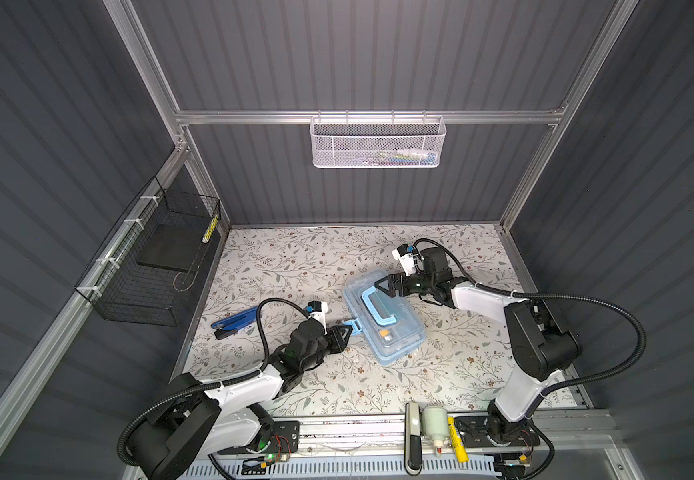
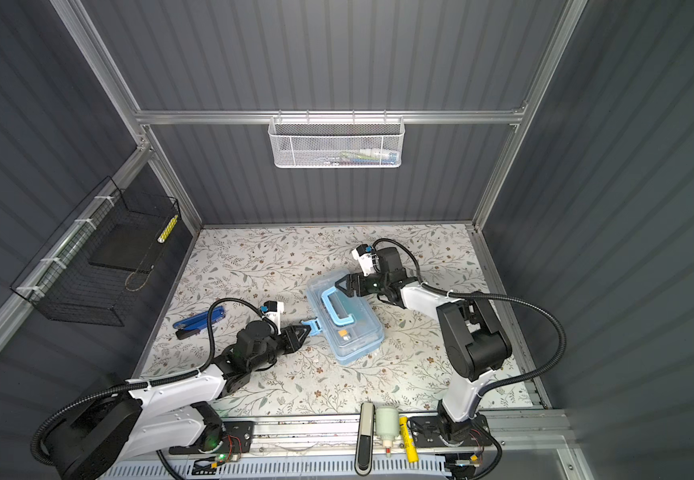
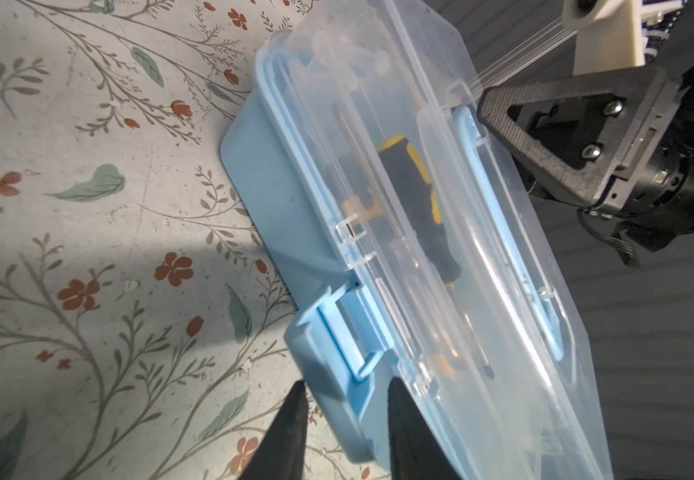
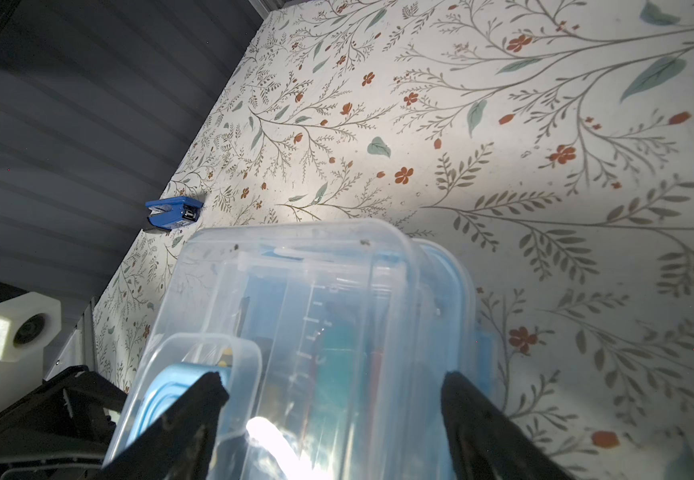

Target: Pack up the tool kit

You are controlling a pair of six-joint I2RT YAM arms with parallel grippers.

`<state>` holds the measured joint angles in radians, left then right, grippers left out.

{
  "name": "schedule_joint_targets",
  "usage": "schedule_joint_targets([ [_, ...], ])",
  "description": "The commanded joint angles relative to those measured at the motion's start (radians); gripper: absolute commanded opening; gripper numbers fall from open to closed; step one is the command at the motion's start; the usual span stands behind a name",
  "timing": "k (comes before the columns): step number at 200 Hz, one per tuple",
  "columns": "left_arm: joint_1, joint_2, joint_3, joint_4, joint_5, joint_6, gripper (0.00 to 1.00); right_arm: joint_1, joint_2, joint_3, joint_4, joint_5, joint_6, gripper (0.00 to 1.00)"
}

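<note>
The small light-blue plastic tool kit case with see-through lid [image 1: 399, 336] lies shut on the floral tabletop [image 1: 295, 257]; right jaws are spread wide over its lid, holding nothing; left jaws, half-open, straddle the flipped-out blue clasp [image 3: 328, 365], grip uncertain; best to swing it squarely home while bracing.

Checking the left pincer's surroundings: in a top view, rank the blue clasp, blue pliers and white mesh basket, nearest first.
1. Blue clasp, at the left pincer tips.
2. Blue pliers, left on the mat.
3. White mesh basket, on the back rail.
</note>
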<state>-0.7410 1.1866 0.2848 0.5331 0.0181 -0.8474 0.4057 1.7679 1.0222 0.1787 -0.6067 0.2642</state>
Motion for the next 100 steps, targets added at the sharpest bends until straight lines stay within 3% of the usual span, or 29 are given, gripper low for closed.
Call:
schedule_joint_targets([
  [1,-0.007,-0.012,0.031,-0.035,-0.014,0.033,0.34,0.024,0.059,-0.025,-0.154,-0.016,0.007,0.83],
  [100,-0.007,-0.024,0.149,-0.245,-0.032,0.149,0.30,0.025,0.072,-0.013,-0.162,-0.021,0.007,0.82],
])
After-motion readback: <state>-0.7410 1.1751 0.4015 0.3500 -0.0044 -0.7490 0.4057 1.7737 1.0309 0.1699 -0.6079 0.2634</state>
